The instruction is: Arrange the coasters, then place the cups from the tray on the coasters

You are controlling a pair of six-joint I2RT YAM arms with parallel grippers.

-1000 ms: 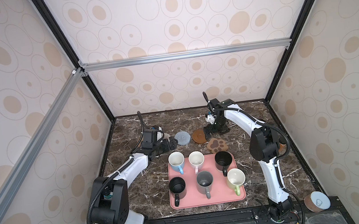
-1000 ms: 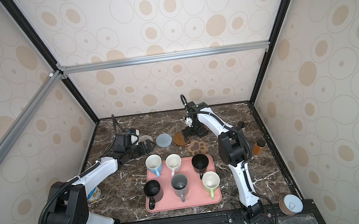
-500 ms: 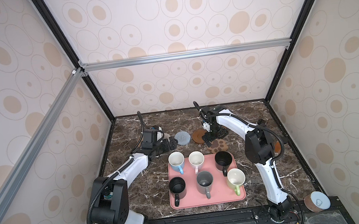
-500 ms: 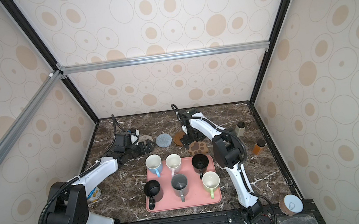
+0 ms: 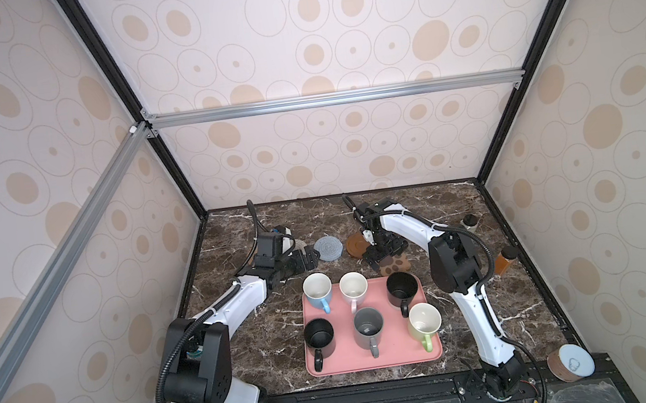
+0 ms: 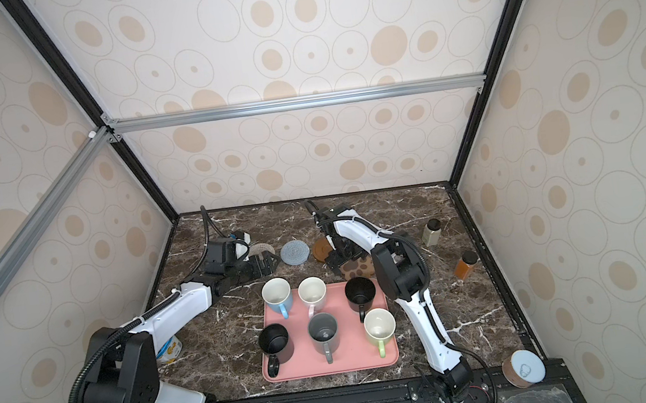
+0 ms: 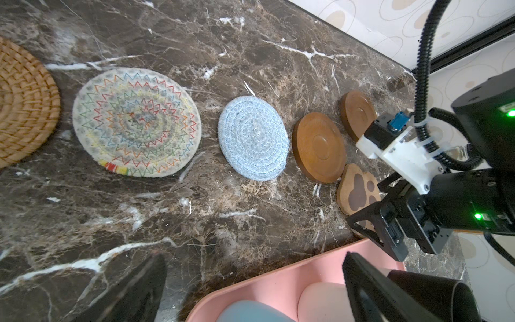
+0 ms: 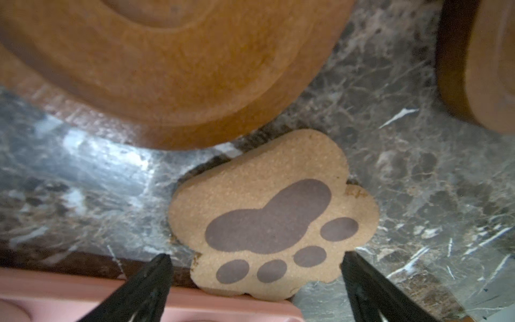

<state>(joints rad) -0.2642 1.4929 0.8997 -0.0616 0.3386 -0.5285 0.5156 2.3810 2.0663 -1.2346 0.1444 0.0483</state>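
Six coasters lie in a row behind the tray: tan rattan, cream woven, grey-blue, two wooden discs and the paw-shaped one. The paw's toe end overlaps the pink tray's far rim. My right gripper is open, low over the paw, with a finger on each side. My left gripper is open and empty beside the grey-blue coaster. On the tray stand the cups: light blue, pink, grey, green and two black.
A clear bottle and an amber bottle stand by the right wall. A white-lidded can sits at the front right corner. Another can lies behind the left arm's base. Patterned walls close in three sides.
My right gripper has come forward from the back of the table and lowered over the paw coaster. The left arm has not moved.
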